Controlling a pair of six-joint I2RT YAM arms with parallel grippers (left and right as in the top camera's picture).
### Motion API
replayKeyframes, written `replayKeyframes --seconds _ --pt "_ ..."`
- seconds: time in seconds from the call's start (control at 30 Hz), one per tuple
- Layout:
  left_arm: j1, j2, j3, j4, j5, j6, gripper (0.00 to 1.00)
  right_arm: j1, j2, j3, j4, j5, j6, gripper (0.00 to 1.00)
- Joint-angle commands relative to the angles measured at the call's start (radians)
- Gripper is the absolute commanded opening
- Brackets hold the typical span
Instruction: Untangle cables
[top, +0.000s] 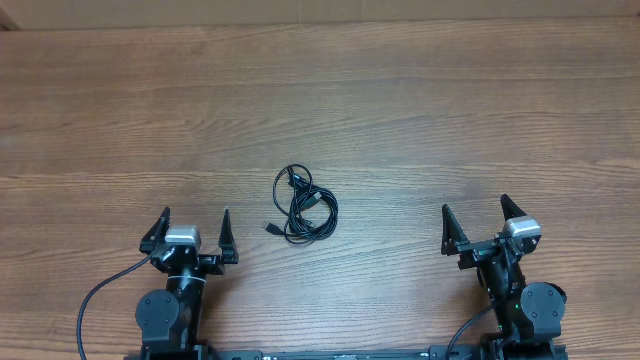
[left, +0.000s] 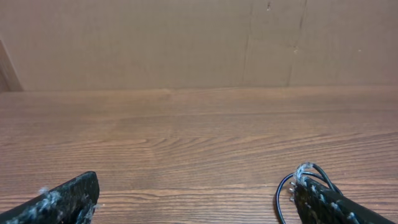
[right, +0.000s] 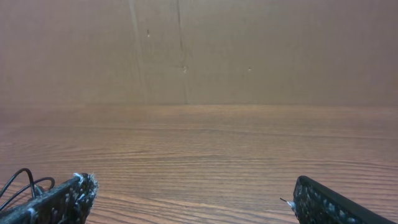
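Observation:
The cables lie in a small black tangle of loops on the wooden table, near the middle, with a plug end sticking out at the lower left. My left gripper is open and empty, to the left of the tangle and nearer the front edge. My right gripper is open and empty, well to the right of it. In the left wrist view part of the cables shows behind the right finger. In the right wrist view a loop of the cables shows at the far left.
The wooden table stretches back to a brown cardboard wall. Thick black arm wires run beside the left arm base at the front edge.

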Motion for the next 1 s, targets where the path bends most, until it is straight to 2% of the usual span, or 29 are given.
replayKeyframes --seconds 0.0,0.6,0.97 --pt "0.005 -0.008 -0.003 -0.003 -0.012 -0.013 1.0 -0.003 -0.009 -0.01 0.003 0.014 0.006 1.0" --pt "0.005 -0.008 0.037 -0.004 -0.01 -0.014 0.99 -0.003 -0.009 -0.01 0.003 0.013 0.006 1.0" --pt "0.005 -0.007 0.239 -0.205 -0.011 -0.04 1.0 -0.003 -0.009 -0.01 0.003 0.014 0.006 1.0"
